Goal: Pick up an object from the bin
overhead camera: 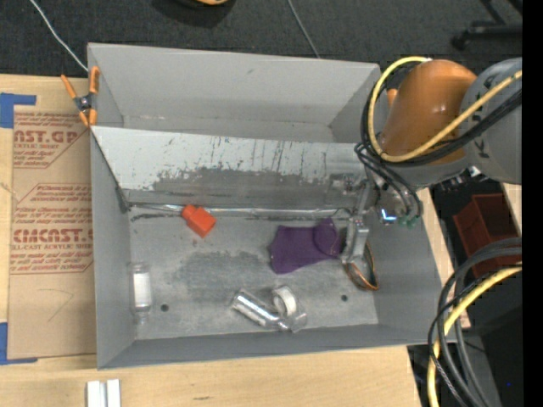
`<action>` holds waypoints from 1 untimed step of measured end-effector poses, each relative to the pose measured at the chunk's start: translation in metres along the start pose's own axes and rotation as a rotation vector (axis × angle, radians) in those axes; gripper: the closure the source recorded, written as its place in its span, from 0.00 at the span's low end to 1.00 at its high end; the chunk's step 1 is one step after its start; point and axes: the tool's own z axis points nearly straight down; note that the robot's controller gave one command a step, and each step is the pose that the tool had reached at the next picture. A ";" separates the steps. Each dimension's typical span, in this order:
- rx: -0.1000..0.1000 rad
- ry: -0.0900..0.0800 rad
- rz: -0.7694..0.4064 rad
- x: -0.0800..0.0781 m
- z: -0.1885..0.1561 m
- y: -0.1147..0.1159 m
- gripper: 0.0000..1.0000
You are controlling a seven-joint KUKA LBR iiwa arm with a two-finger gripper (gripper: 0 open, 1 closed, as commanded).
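Grey metal bin (110, 227), scuffed floor. Arm with orange cover reaches in from right. Gripper (355, 246) low at right side of floor, at right edge of crumpled purple cloth (299, 249), possibly touching it; whether gripper is apart or closed cannot be told. Silvery metal pieces (267, 305) near front wall. Small orange block (199, 220) left of centre. Clear plastic cylinder (140, 285) in front-left corner.

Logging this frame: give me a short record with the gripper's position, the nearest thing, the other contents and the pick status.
gripper position: gripper low at the right side of the bin
nearest thing: crumpled purple cloth, just left of the gripper
other contents: orange block back left; clear tube front left; silvery pieces front centre
pick status: cloth lies on the floor, not lifted
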 end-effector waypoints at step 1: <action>0.001 -0.007 -0.001 -0.001 -0.005 0.000 0.00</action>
